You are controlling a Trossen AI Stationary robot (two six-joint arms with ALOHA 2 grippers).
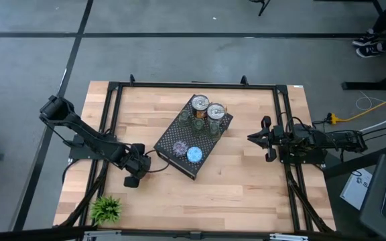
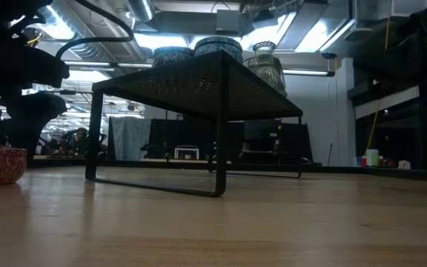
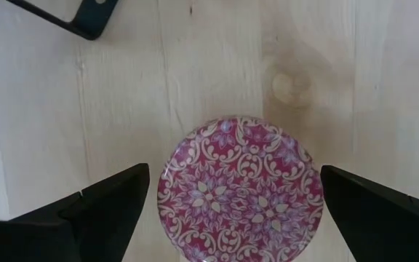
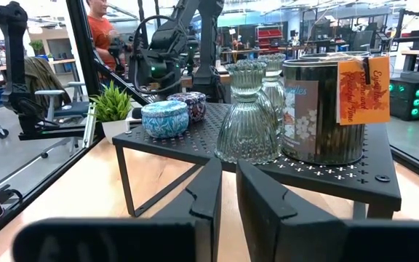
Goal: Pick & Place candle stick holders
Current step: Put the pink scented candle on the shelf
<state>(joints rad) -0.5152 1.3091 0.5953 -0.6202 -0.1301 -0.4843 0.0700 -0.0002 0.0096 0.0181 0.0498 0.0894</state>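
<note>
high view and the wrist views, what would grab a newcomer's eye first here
Most striking is the black perforated stand set at an angle mid-table, carrying the candle holders, from two metal tins to a sparkly blue round. Next comes the pink patterned holder on the bare wood between the open fingers of the left gripper, beside the stand's near left corner. The right gripper waits shut at the table's right edge.

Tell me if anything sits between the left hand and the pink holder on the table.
Nothing visible does. The left hand is open, with the pink holder sitting on bare wood directly between its fingers. The nearest other thing is the black perforated stand, off to the side and not in the path.
</note>
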